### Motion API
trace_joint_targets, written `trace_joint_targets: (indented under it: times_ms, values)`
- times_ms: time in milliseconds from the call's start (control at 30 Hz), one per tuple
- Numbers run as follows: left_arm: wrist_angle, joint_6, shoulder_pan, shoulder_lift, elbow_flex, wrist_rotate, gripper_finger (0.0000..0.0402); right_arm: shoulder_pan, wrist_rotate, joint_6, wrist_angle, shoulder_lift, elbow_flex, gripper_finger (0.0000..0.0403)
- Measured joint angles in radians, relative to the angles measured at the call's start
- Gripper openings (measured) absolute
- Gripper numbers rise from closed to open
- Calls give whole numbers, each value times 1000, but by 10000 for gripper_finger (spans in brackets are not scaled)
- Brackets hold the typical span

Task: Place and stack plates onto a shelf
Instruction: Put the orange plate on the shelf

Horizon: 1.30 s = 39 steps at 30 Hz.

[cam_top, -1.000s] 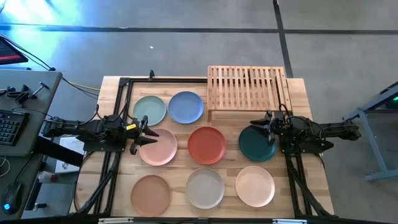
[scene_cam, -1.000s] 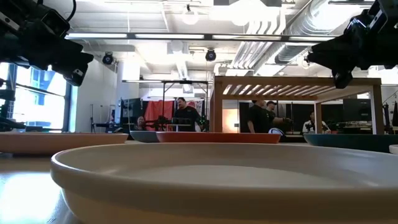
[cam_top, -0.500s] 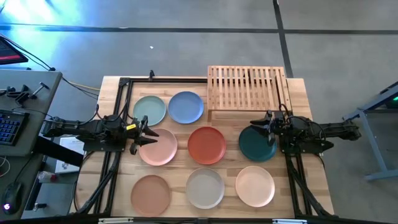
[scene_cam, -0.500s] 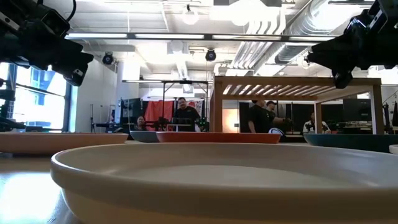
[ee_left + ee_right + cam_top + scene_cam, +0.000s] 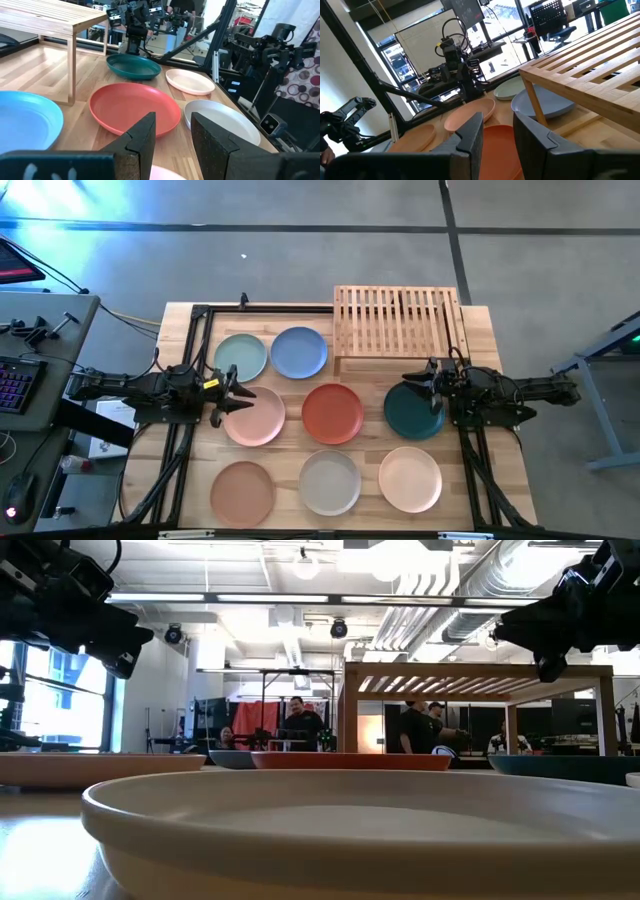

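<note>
You see almost no change here: compared with one second ago, both arms and all eight plates stand at the same places, so the task has not yet started. The left gripper (image 5: 236,396) hovers above the edge of the pink plate (image 5: 256,417), its fingers parted with a narrow gap and holding nothing. The right gripper (image 5: 418,381) hovers above the dark teal plate (image 5: 412,411), also a little parted and empty. The shelf (image 5: 396,320) is at the far side of the table (image 5: 180,330), with no plate on its slats. The mint green plate (image 5: 241,357) and the blue plate (image 5: 298,352) lie beside the shelf, the red-orange plate (image 5: 332,412) in the middle, and the terracotta plate (image 5: 242,491), the grey-white plate (image 5: 330,482) and the peach plate (image 5: 410,478) in the near row. In my judgement, your first move is to lower one gripper on a plate rim. The only small difference is that people (image 5: 300,725) in the room behind shift slightly.
</note>
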<state>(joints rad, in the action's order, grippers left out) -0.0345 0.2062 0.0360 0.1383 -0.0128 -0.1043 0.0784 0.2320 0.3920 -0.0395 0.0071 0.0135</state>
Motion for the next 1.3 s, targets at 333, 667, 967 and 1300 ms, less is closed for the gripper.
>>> trace_joint_targets:
  times_ms: [333, 667, 967, 1300]
  values:
    - [0, 112, 0, 0, 0, 10, 113, 0, 0, 0, 0, 0, 0, 92]
    - [-6, 254, 0, 0, 0, 42, 113, 0, 0, 0, 0, 0, 0, 92]
    - [-20, 445, 0, 0, 0, 76, 113, 0, 0, 0, 0, 0, 0, 92]
    - [-23, 695, 0, 0, 0, 92, 113, 0, -1, 136, -4, 0, 0, 92]
